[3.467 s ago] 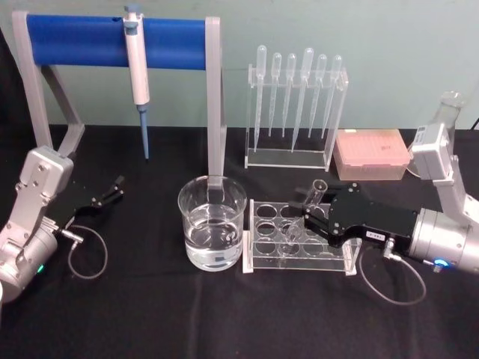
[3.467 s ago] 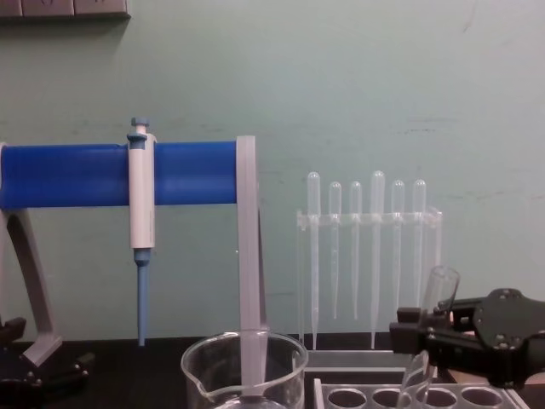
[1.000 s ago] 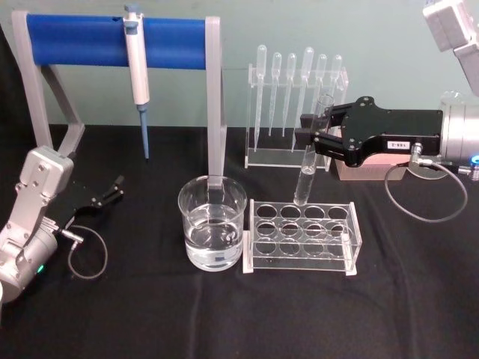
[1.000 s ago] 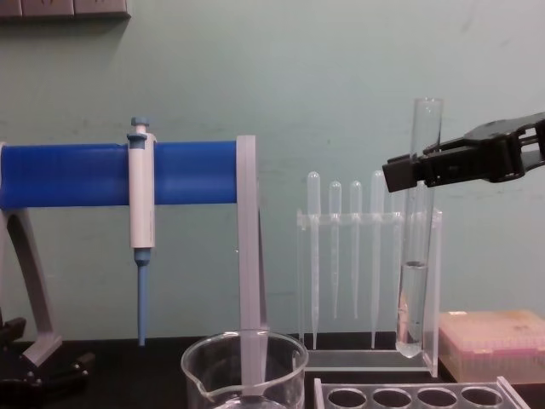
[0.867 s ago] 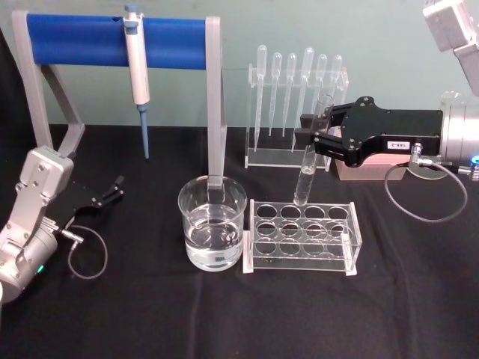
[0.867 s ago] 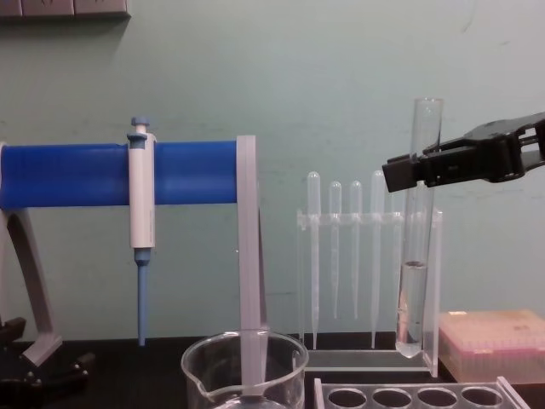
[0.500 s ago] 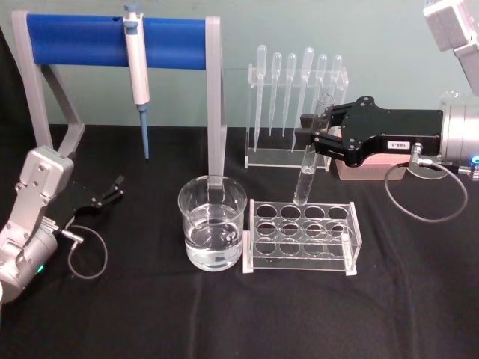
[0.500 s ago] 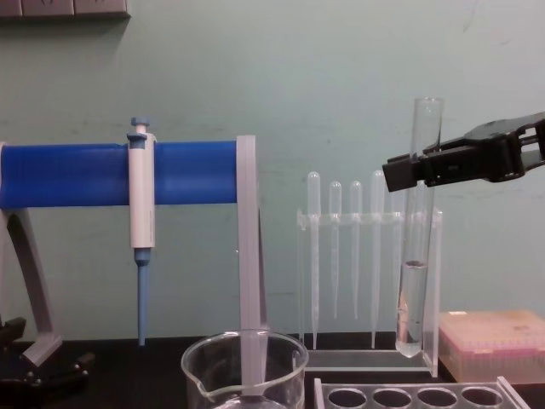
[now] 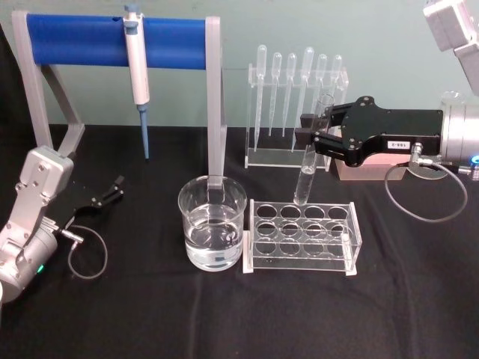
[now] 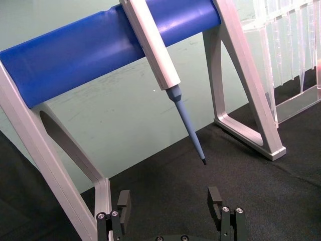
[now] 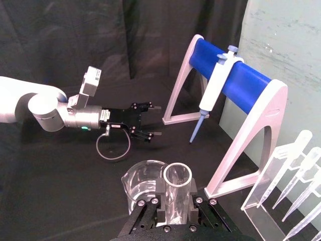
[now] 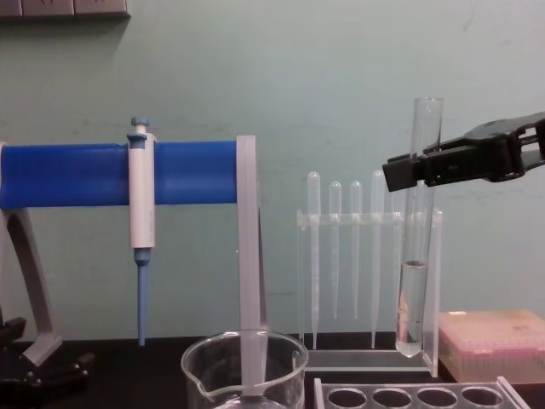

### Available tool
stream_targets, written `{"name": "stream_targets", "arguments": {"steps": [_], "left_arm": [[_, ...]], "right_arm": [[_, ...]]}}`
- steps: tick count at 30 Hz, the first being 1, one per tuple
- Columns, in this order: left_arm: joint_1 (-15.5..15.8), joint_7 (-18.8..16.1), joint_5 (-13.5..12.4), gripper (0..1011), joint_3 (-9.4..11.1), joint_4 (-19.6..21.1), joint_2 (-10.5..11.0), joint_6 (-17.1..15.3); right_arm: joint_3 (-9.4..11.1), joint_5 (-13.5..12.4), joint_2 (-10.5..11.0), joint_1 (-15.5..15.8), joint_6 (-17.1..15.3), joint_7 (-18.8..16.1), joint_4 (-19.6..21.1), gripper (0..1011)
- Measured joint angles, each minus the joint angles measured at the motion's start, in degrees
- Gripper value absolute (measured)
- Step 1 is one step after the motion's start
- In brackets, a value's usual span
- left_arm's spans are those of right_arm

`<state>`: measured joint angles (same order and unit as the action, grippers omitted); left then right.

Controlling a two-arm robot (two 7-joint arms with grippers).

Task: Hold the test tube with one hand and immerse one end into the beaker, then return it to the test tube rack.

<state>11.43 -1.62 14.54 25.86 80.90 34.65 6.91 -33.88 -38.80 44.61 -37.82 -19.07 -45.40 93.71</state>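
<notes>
My right gripper is shut on the upper part of the test tube, holding it nearly upright above the back of the tube rack. In the chest view the test tube holds some clear liquid at its bottom, below the right gripper. The beaker, part filled with clear liquid, stands left of the rack, apart from the tube. In the right wrist view the tube's rim sits between the fingers, with the beaker beyond. My left gripper is held open above the table at the far left.
A blue-barred stand with a hanging pipettor stands behind the beaker. A clear holder of pipettes and a pink tip box stand at the back right. The cloth in front of the rack is bare.
Since 3.5 s ago my right gripper has lifted the test tube up out of the rack. Over the last second it has held almost still. The left arm has not moved.
</notes>
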Motion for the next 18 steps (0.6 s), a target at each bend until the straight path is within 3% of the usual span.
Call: {"name": "stream_targets", "arguments": {"steps": [18], "left_arm": [[0.0, 0.0, 0.0, 1000, 0.0, 0.0, 0.0, 0.0]], "right_arm": [[0.0, 0.0, 0.0, 0.0, 0.0, 0.0, 0.0, 238]]}}
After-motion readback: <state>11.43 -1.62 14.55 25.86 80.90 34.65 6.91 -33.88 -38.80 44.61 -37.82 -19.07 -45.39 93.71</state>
